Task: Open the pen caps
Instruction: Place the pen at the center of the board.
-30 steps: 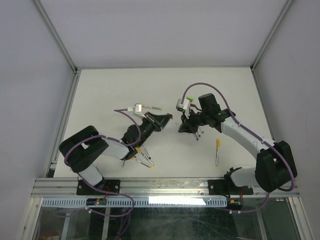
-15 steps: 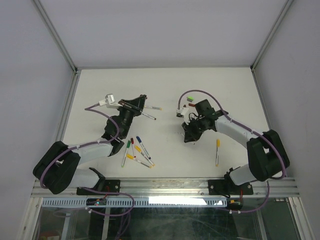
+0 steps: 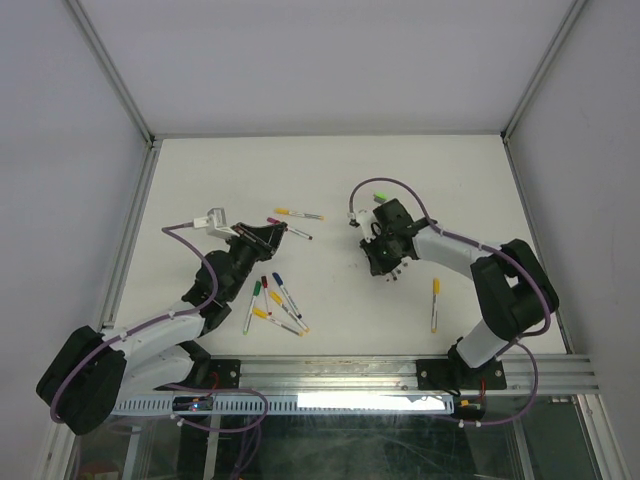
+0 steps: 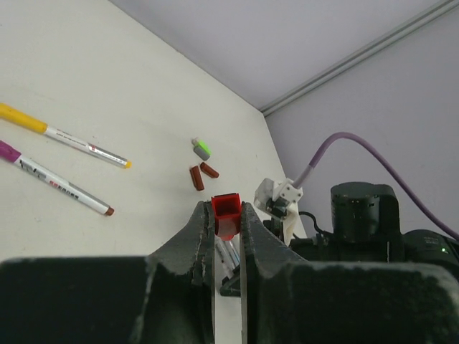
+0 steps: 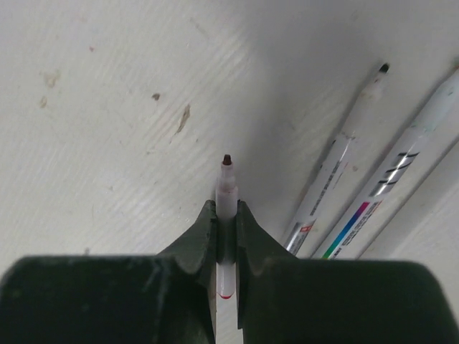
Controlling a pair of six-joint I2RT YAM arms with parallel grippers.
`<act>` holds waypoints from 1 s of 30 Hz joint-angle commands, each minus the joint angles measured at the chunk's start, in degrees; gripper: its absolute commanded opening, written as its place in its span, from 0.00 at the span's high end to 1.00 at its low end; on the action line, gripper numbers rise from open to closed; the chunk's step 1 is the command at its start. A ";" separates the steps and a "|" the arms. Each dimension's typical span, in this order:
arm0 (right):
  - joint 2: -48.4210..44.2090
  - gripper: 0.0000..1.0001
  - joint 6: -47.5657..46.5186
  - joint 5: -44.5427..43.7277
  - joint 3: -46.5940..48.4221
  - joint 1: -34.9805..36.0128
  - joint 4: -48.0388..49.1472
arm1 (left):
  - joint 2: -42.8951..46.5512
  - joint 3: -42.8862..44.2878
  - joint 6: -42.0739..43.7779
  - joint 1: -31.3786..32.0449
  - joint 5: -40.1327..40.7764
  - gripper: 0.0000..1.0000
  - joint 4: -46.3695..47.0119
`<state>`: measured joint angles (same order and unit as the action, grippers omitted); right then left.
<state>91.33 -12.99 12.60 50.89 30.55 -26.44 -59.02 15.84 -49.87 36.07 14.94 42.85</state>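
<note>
My left gripper [image 4: 228,216] is shut on a red pen cap [image 4: 228,212], open end up, held above the table; in the top view it [image 3: 274,229] is left of centre. My right gripper [image 5: 226,215] is shut on an uncapped white pen barrel [image 5: 226,188] with a dark tip, low over the table; in the top view it [image 3: 386,264] is right of centre. Loose caps lie by the right arm: a green one [image 4: 202,148] and two dark red ones [image 4: 196,177]. The green cap [image 3: 380,197] also shows in the top view.
Three uncapped barrels [image 5: 331,175] lie just right of my right gripper. A yellow-capped pen [image 4: 63,135] and a purple-capped pen [image 4: 50,183] lie ahead of my left gripper. Several capped pens [image 3: 276,302] lie near the left arm. One yellow-capped pen [image 3: 436,303] lies front right.
My left gripper has drawn away leftward from the right gripper, carrying the red cap. My right gripper has shifted slightly right and lower with the barrel.
</note>
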 commanded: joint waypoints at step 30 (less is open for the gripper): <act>-5.25 0.62 1.12 -2.09 3.12 0.96 2.51 | -3.72 0.25 0.25 0.66 -9.52 1.00 0.70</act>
<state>90.59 -11.05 7.42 53.04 32.03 -24.36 -61.76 14.52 -50.26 36.07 8.21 40.32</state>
